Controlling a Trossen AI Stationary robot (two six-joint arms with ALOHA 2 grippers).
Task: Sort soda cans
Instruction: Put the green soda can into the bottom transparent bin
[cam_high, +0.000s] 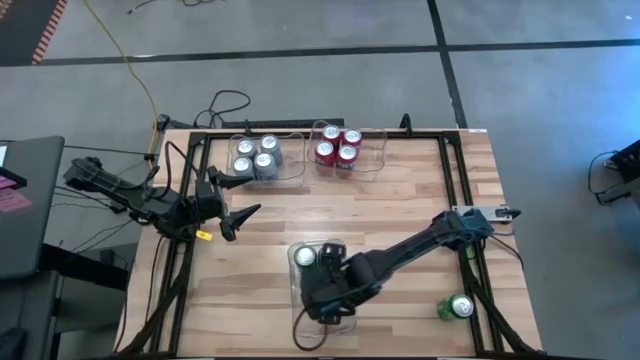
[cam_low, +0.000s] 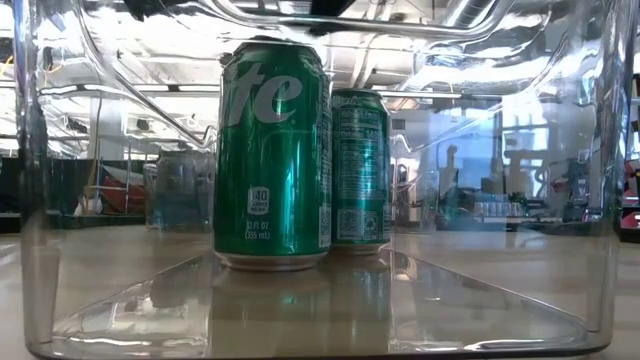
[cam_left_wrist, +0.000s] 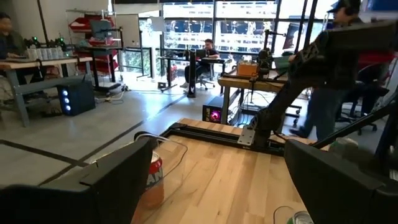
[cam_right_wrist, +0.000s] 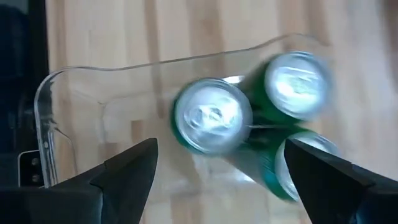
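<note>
Soda cans are nearly sorted: four silver-grey cans (cam_high: 256, 157) sit in one clear bin at the far edge of the tabletop (cam_high: 400, 215), four red cans (cam_high: 338, 147) in the bin beside it, and three green cans (cam_right_wrist: 214, 116) stand in the near bin (cam_right_wrist: 74, 78). One green can (cam_high: 457, 307) stands alone near the right front corner, well apart from that bin.

The right claw (cam_right_wrist: 217, 168) hovers over the near bin, fingers spread wide and holding nothing, straddling the can tops in its wrist view (which suggests a can was just let go, though that is a judgement). The left claw (cam_high: 238, 196) waits over the left side of the tabletop, also released and empty.

To do this step well, the right arm should lift straight up until its fingers clear the rims, since a sideways drift could tip the close-packed cans or drag the light bin. Then it should swing to the lone green can, descend centred over its top, and close around the body squarely before lifting.
</note>
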